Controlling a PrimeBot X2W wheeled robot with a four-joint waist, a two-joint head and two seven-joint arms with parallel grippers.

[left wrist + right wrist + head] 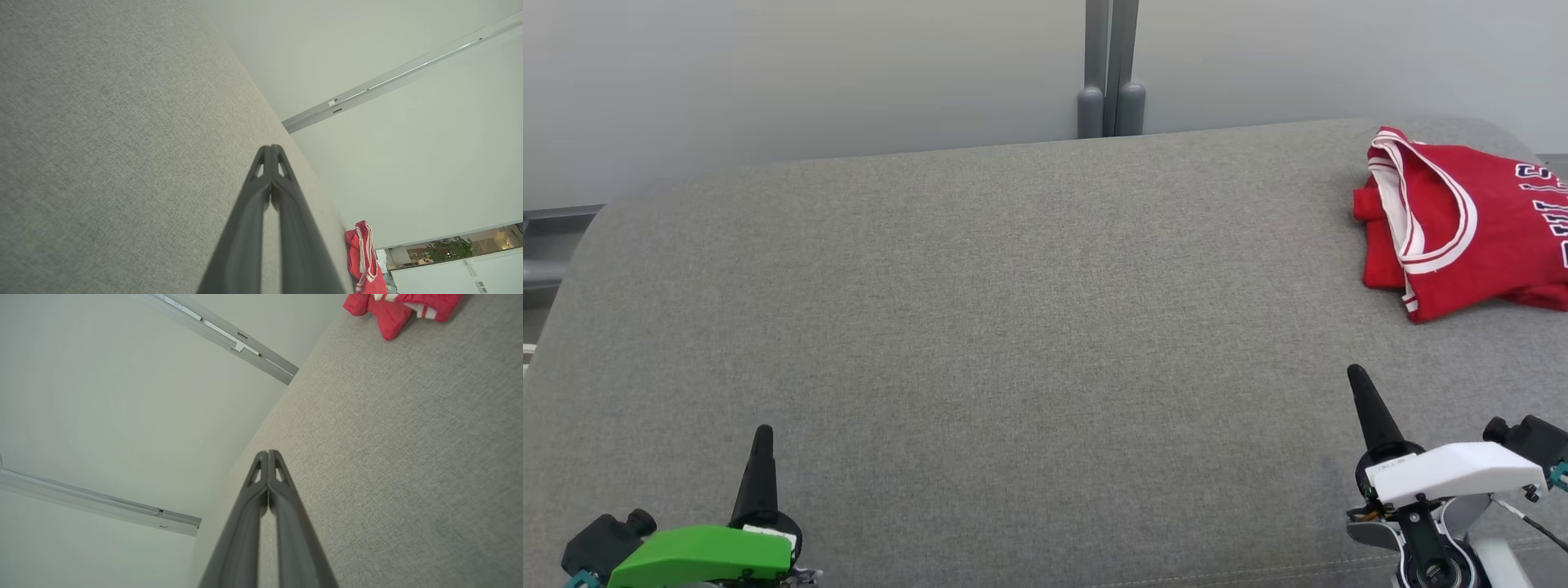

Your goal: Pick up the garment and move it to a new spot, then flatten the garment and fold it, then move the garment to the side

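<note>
The garment (1462, 220) is a red jersey with white trim and dark lettering, folded and lying at the far right of the grey fabric surface (1013, 327). It also shows in the left wrist view as the garment (363, 261) and in the right wrist view as the garment (400, 308). My left gripper (762, 433) is at the lower left, shut and empty, far from the garment. My right gripper (1357, 374) is at the lower right, shut and empty, a little below and left of the garment. In both wrist views the fingertips (270, 148) (268, 452) touch each other.
A pale wall with a grey vertical post (1111, 69) rises behind the surface. The surface's rounded far edge (849, 159) runs along the back, and its left edge drops off near a grey rail (547, 245).
</note>
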